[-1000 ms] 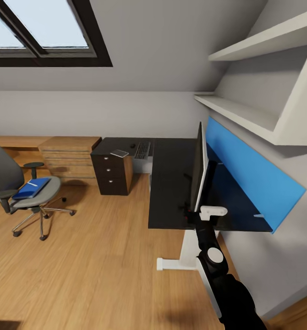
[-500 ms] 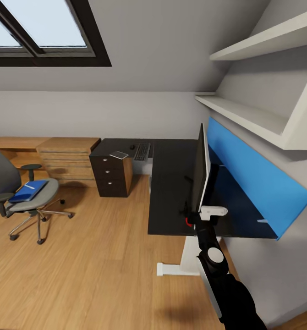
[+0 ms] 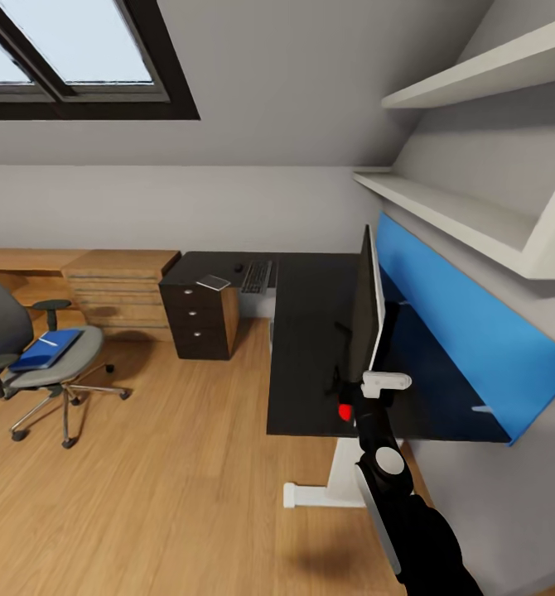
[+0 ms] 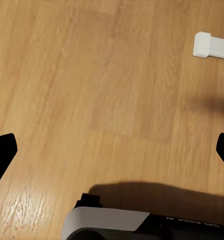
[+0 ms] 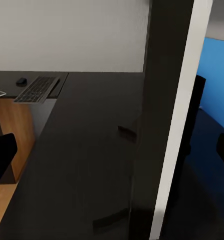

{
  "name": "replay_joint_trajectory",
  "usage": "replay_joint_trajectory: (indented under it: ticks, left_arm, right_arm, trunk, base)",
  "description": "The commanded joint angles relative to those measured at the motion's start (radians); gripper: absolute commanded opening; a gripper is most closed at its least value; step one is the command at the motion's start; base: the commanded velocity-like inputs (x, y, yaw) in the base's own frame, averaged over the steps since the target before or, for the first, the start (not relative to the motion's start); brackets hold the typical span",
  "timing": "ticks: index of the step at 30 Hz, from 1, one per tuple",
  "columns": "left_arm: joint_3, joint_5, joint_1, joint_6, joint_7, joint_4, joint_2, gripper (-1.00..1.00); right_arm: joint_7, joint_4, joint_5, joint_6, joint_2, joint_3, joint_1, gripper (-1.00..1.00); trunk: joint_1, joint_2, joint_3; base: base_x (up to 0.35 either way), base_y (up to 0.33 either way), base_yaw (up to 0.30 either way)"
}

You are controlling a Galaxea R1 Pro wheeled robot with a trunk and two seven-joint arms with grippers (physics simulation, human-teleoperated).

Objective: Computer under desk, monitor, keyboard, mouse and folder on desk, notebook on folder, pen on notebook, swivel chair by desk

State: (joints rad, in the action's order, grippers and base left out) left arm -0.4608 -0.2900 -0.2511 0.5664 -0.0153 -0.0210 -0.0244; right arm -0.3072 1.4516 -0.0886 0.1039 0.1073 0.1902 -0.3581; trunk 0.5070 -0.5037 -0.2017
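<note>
Sliding slightly leftward in the head view — the camera moved — the grey swivel chair (image 3: 29, 364) carries the bright blue folder (image 3: 44, 349) far from the right gripper (image 3: 356, 396), whose open fingers straddle the wide black-fronted monitor (image 3: 365, 306) on the black-topped desk (image 3: 306, 331); the left gripper (image 4: 112, 150) is open too.

Whole head view has drifted: swivel chair (image 3: 25, 348) w/ blue folder (image 3: 45, 348) now sits further toward the left edge & a bit lower, so that's our camera moving forward, not the chair moving. Blue back panel (image 3: 468, 339) reaches further right. We now see a red spot (image 3: 344, 410) by the right arm (image 3: 385, 463) near the monitor (image 3: 365, 306) base, clearer than before.
</note>
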Motion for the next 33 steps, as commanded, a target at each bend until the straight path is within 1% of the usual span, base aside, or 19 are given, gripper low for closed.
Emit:
replay_joint_trajectory:
  ticks: [1, 8, 15, 19, 26, 33]
  left_arm:
    - [-0.009, -0.007, -0.001, 0.003, -0.002, 0.000, 0.000, 1.00]
    - [-0.009, -0.008, -0.001, 0.001, -0.002, 0.000, 0.000, 1.00]
    - [-0.009, -0.008, -0.001, 0.001, -0.002, 0.000, 0.000, 1.00]
    - [-0.009, -0.008, -0.001, 0.002, -0.002, 0.000, 0.000, 1.00]
    - [-0.009, -0.008, -0.001, 0.002, -0.002, 0.000, 0.000, 1.00]
    - [-0.009, -0.008, -0.001, 0.003, -0.002, 0.000, 0.000, 1.00]
  right_arm:
    - [-0.006, 0.001, -0.009, 0.010, 0.000, 0.002, -0.001, 1.00]
    - [-0.006, 0.001, -0.010, 0.010, -0.001, 0.002, -0.001, 1.00]
    - [-0.006, 0.001, -0.010, 0.010, -0.001, 0.002, -0.001, 1.00]
    - [-0.008, 0.001, -0.010, 0.010, -0.001, 0.001, -0.001, 1.00]
    - [-0.048, -0.001, -0.009, 0.010, -0.001, 0.002, -0.001, 1.00]
    - [-0.062, -0.002, -0.009, 0.010, -0.001, 0.002, -0.001, 1.00]
  trunk:
    - [0.001, -0.002, -0.002]
    - [0.001, -0.002, -0.002]
    - [0.001, -0.002, -0.002]
    - [0.001, -0.002, -0.002]
    - [0.001, -0.002, -0.002]
    - [0.001, -0.002, -0.002]
  base:
    - [0.102, 0.000, 0.000]
    - [0.037, -0.008, 0.000]
    - [-0.039, -0.164, 0.000]
    - [-0.014, -0.057, 0.000]
    - [-0.003, -0.057, 0.000]
    - [0.000, -0.116, 0.000]
